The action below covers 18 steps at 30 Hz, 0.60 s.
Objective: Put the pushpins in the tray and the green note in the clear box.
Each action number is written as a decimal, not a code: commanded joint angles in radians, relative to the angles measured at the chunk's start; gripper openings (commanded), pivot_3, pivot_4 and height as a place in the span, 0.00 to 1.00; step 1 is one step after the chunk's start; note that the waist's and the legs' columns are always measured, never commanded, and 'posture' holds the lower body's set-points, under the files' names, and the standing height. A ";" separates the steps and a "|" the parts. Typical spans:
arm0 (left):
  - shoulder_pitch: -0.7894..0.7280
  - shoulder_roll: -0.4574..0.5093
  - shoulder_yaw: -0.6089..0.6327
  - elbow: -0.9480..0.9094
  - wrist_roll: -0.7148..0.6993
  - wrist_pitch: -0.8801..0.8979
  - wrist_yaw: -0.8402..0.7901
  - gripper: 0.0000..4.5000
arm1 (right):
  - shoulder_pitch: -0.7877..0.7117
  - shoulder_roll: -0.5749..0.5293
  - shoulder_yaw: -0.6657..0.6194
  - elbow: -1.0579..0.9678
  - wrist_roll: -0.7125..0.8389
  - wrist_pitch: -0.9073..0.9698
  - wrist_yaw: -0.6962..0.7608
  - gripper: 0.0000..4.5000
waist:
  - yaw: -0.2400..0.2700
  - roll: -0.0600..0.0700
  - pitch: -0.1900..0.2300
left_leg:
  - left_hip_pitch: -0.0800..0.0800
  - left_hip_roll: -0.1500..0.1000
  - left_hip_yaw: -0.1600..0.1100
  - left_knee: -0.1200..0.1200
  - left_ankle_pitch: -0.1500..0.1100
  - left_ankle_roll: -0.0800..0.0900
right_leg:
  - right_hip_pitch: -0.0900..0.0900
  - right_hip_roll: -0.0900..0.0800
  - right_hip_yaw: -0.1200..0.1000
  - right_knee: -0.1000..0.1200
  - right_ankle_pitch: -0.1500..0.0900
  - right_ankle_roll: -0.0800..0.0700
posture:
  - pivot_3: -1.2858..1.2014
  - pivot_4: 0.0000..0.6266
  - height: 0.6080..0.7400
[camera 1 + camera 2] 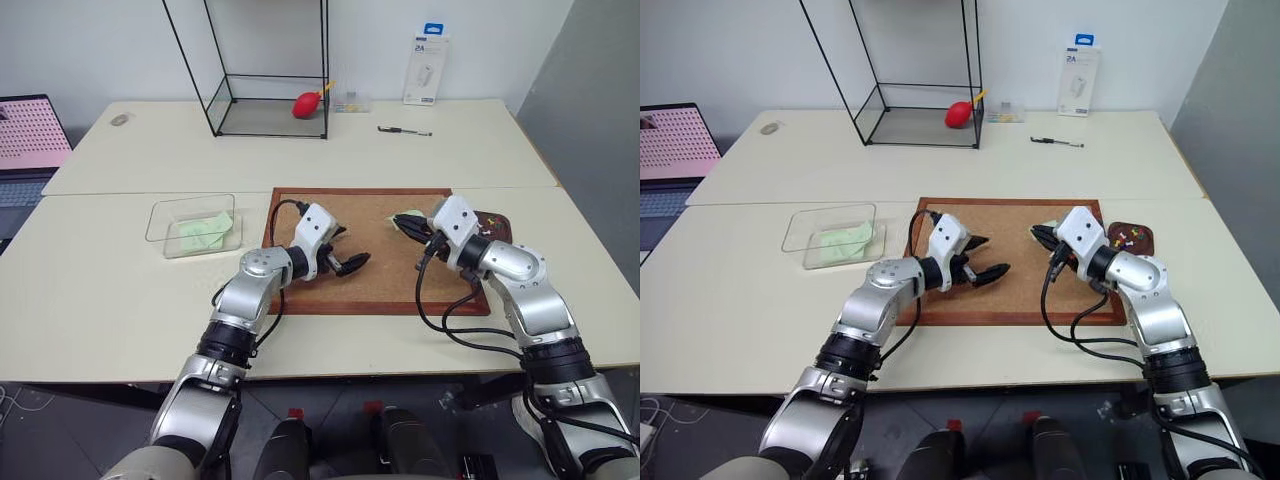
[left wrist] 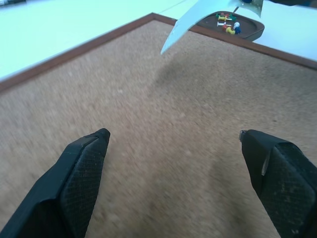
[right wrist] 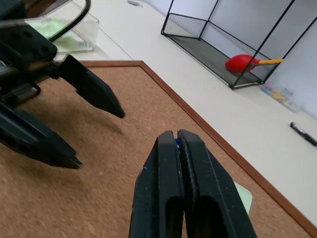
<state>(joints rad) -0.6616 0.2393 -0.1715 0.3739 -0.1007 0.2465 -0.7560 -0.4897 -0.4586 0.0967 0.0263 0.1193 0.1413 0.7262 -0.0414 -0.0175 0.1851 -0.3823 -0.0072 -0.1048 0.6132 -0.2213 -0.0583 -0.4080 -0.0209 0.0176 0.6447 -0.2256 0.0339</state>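
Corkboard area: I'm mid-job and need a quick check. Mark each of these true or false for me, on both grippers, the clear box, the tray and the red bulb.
1. The left gripper is open above the corkboard. True.
2. The clear box is empty. False: pale green note paper lies inside it.
3. The tray holds coloured pushpins. True.
4. The right gripper is open. False: its fingers are shut, with a small blue thing, probably a pushpin, pinched at the tips.
5. The red bulb lies on the corkboard. False: it sits inside the black-framed glass case at the back of the table.
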 commanded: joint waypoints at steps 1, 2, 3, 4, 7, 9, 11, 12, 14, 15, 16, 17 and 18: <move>-0.088 -0.017 -0.014 0.076 0.038 -0.141 0.005 0.99 | -0.013 0.010 -0.027 -0.101 0.068 0.103 0.001 0.00 | 0.003 0.000 0.000 | 0.000 0.000 0.000 0.000 0.000 0.000 | 0.000 0.000 0.000 0.000 0.000 0.000 | 0.52 0.24 1.00; -0.103 -0.020 -0.013 0.102 0.043 -0.163 0.007 0.99 | -0.014 0.011 -0.027 -0.111 0.073 0.119 -0.002 0.00 | 0.005 0.000 0.000 | 0.000 0.000 0.000 0.000 0.000 0.000 | 0.000 0.000 0.000 0.000 0.000 0.000 | 0.52 0.24 1.00; -0.117 -0.024 -0.011 0.127 0.046 -0.182 0.006 0.99 | -0.016 0.013 -0.027 -0.118 0.078 0.133 -0.004 0.00 | 0.006 0.000 0.000 | 0.000 0.000 0.000 0.000 0.000 0.000 | 0.000 0.000 0.000 0.000 0.000 0.000 | 0.52 0.24 1.00; -0.139 -0.032 -0.010 0.164 0.050 -0.208 0.007 0.99 | -0.017 0.015 -0.027 -0.130 0.086 0.155 -0.008 0.00 | 0.007 0.000 0.000 | 0.000 0.000 0.000 0.000 0.000 0.000 | 0.000 0.000 0.000 0.000 0.000 0.000 | 0.52 0.24 1.00; -0.201 -0.055 -0.010 0.275 0.056 -0.272 -0.004 0.99 | -0.019 0.024 -0.028 -0.163 0.107 0.213 -0.024 0.00 | 0.009 0.000 0.000 | -0.001 0.000 0.000 0.000 0.000 0.000 | 0.000 0.000 -0.001 -0.001 0.000 0.000 | 0.52 0.24 1.00; -0.231 -0.069 -0.005 0.339 0.055 -0.305 -0.017 0.99 | -0.023 0.030 -0.028 -0.175 0.111 0.238 -0.034 0.00 | 0.008 0.000 0.000 | -0.001 0.000 0.000 0.000 0.000 0.000 | -0.001 0.000 -0.001 -0.001 0.000 0.000 | 0.52 0.24 1.00; -0.260 -0.083 0.002 0.399 0.052 -0.329 -0.022 0.99 | -0.023 0.034 -0.029 -0.187 0.116 0.258 -0.043 0.00 | 0.008 0.000 0.000 | -0.002 0.000 0.000 0.000 0.000 0.000 | -0.001 0.000 -0.001 -0.001 0.000 0.000 | 0.52 0.24 1.00; -0.273 -0.090 0.006 0.425 0.050 -0.340 -0.025 0.99 | -0.022 0.035 -0.029 -0.194 0.120 0.266 -0.046 0.00 | 0.008 -0.001 0.000 | -0.002 0.000 0.000 0.000 0.000 0.000 | -0.001 0.000 -0.001 -0.001 0.000 0.000 | 0.52 0.24 1.00; -0.298 -0.103 0.020 0.475 0.039 -0.358 -0.036 0.99 | -0.020 0.038 -0.027 -0.205 0.123 0.279 -0.053 0.00 | 0.008 -0.001 0.000 | -0.002 0.000 0.000 0.000 0.000 0.000 | -0.001 0.000 -0.001 -0.001 0.000 0.000 | 0.52 0.24 1.00; -0.307 -0.108 0.024 0.494 0.035 -0.366 -0.041 0.95 | -0.019 0.039 -0.027 -0.209 0.124 0.285 -0.056 0.00 | 0.008 -0.001 0.000 | -0.002 0.000 0.000 0.000 0.000 0.000 | -0.001 0.000 -0.001 -0.001 0.000 0.000 | 0.52 0.24 1.00; -0.314 -0.109 0.026 0.510 0.035 -0.375 -0.049 0.91 | -0.019 0.041 -0.027 -0.212 0.126 0.290 -0.059 0.00 | 0.007 -0.001 0.000 | -0.002 0.000 0.000 0.000 0.000 0.000 | -0.001 0.000 -0.001 -0.001 0.000 0.000 | 0.52 0.24 1.00; -0.320 -0.110 0.028 0.523 0.037 -0.384 -0.055 0.90 | -0.018 0.042 -0.027 -0.216 0.128 0.294 -0.062 0.00 | 0.007 -0.001 0.000 | -0.002 0.000 0.000 0.000 0.000 0.000 | -0.002 0.000 -0.001 -0.001 0.000 0.000 | 0.52 0.24 1.00; -0.323 -0.110 0.031 0.534 0.038 -0.389 -0.060 0.85 | -0.017 0.043 -0.028 -0.219 0.130 0.298 -0.065 0.00 | 0.007 -0.001 0.000 | -0.002 0.000 0.000 0.000 0.000 0.000 | -0.002 0.000 -0.001 -0.001 0.000 0.000 | 0.52 0.24 1.00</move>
<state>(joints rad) -0.9511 0.1322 -0.1596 0.8907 -0.0549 -0.1038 -0.7992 -0.4929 -0.4201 0.0944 -0.1400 0.2260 0.4307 0.6728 -0.0341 -0.0181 0.1855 -0.3845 -0.0074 -0.1051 0.6132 -0.2213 -0.0582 -0.4097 -0.0208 0.0166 0.6442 -0.2256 0.0340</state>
